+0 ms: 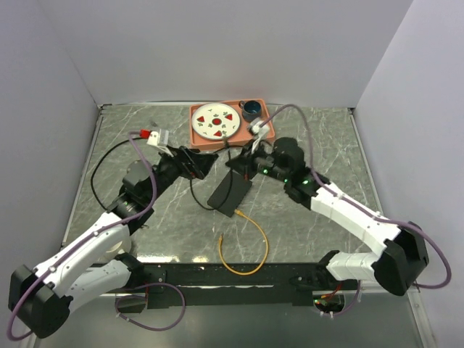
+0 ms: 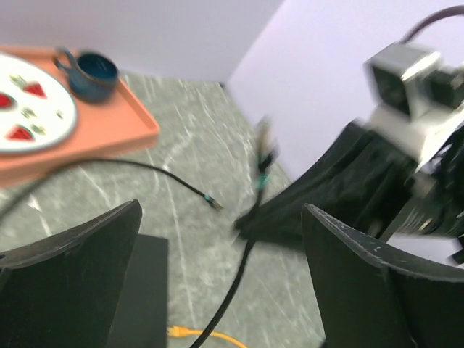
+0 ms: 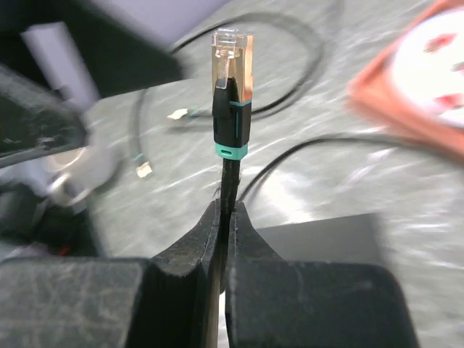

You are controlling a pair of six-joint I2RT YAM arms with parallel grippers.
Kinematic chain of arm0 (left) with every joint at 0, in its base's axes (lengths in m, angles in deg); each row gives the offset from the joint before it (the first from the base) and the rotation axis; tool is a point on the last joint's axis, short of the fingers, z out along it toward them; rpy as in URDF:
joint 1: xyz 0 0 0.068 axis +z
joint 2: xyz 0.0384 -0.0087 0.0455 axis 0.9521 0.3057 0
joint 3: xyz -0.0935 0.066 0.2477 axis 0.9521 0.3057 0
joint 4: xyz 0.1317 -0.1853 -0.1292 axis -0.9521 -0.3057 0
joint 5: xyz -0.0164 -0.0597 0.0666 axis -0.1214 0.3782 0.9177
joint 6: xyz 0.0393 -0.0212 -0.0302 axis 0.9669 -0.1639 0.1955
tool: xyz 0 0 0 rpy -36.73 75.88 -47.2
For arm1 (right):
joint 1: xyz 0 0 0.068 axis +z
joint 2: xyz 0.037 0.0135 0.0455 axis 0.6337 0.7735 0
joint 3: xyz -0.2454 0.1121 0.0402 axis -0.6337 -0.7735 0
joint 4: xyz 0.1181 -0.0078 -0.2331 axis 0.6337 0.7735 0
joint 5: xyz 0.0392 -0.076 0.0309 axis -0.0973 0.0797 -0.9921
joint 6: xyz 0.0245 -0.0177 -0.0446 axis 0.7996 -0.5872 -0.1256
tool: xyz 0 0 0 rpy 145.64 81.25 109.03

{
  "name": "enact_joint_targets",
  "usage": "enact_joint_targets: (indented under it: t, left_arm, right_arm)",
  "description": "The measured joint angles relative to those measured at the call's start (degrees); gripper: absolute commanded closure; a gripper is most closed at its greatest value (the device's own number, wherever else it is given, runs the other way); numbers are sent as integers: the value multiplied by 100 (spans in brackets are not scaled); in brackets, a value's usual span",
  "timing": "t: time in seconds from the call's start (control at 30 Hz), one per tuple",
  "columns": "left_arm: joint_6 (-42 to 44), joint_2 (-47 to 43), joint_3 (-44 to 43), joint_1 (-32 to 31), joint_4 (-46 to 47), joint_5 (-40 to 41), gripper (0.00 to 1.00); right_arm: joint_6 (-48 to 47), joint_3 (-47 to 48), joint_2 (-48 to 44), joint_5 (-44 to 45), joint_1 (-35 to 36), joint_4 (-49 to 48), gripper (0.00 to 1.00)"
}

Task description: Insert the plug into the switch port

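1. Top view.
   - A flat black switch box (image 1: 230, 192) lies mid-desk on the grey marbled desk (image 1: 326, 145).
   - An orange tray (image 1: 197, 139) sits at 12 o'clock of the box.
   - An orange cable (image 1: 250, 250) loops away from the box's near edge toward 6 o'clock.
   - The left gripper (image 1: 206, 163) is at 11 o'clock of the box and the right gripper (image 1: 246, 161) at 12 o'clock, near each other.
   - The plug is too small to pick out here, and no switch port can be made out.

2. Left wrist view.
   - The left gripper (image 2: 221, 239) has its jaws released, wide apart, with nothing between them.
   - The plug (image 2: 262, 152) shows blurred at 1 o'clock, roughly upright, at the tip of the right arm's fingers.

3. Right wrist view.
   - The right gripper (image 3: 226, 217) has its jaws clenched on the black cable (image 3: 229, 177), just below the plug (image 3: 232, 65).
   - The plug stands upright, with a clear shell and a teal-ringed boot.
   - It is off the desk and apart from the box, which lies at 5 o'clock.

4. Handling, as a judgement.
   - The plug looks light, with a stiff shell and likely a brittle latch tab.
   - The cable is springy, so a pinch on the cable alone may let the plug swivel or buckle under a push.
   - A firmer hold would be on the sides of the boot or shell, leaving the latch free.
   - The port's edge needs finding first.
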Motion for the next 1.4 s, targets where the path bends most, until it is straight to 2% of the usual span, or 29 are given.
enact_joint_targets:
  t: [0.2,0.37,0.5,0.6,0.77,0.9,1.1,1.2,1.3,1.4]
  left_arm:
    - [341,-474,-26,133,-247,247,3]
    - [435,-514,-24,166,-424,308,3]
    - [494,-514,-24,166,-483,306,3]
    - [595,-516,-24,166,-531,304,3]
    - [741,-535,-24,179,-752,297,3]
    - [789,-542,-24,208,-988,245,3]
    - [780,-708,-17,304,-1340,238,3]
    - [732,-979,190,608,-1294,111,1]
    - [612,-1139,501,1060,-1189,-382,10]
    - [424,-920,616,1360,-999,-1064,16]
  right_arm:
    - [-949,835,-1106,1207,-640,1029,100]
    - [-1698,994,-2621,2225,-706,1016,100]
    - [-2127,1526,-3106,2653,-710,1115,100]
    - [-2380,2190,-2765,2693,-710,1709,100]
    - [-2605,2992,-1416,2210,-688,2951,100]
    - [-2802,2629,-365,1445,-457,3654,100]
    - [-3053,1532,778,514,385,4190,100]
    - [-3104,1193,914,-63,577,4144,100]
    - [-3123,1003,841,-549,566,3901,100]
    - [-3143,933,741,-957,553,3679,100]
